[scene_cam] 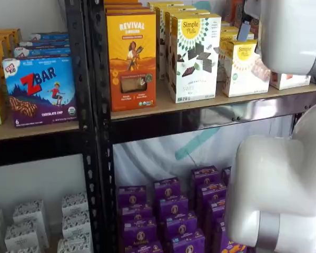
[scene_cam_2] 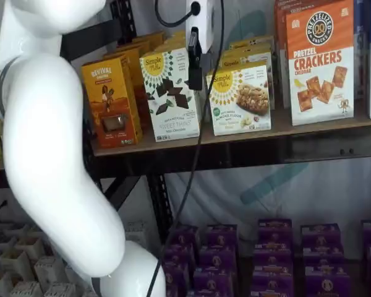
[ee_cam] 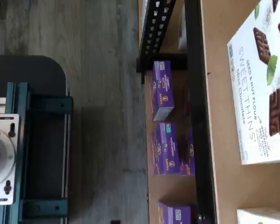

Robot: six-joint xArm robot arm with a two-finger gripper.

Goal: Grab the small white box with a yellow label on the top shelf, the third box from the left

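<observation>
Top shelf, a tan board with a dark metal front rail, shown in both shelf views; the small white box with its round yellow logo and cookie picture stands upright on it, front face outward, also visible in a shelf view. Taking that box as landmark: the taller white box with dark chocolate pieces stands just beside it toward the rack post, and the orange Revival box beyond that; the orange pretzel crackers box stands on its opposite side, near but apart. The gripper hangs from above, in front of the gap between the small white box and the taller one, a black cable beside it; its black fingers are seen with no clear gap, so whether they are parted cannot be told; nothing is held. Purple boxes fill the shelf below. Wrist view: the Sweet Thins carton stands upright on the tan board.
</observation>
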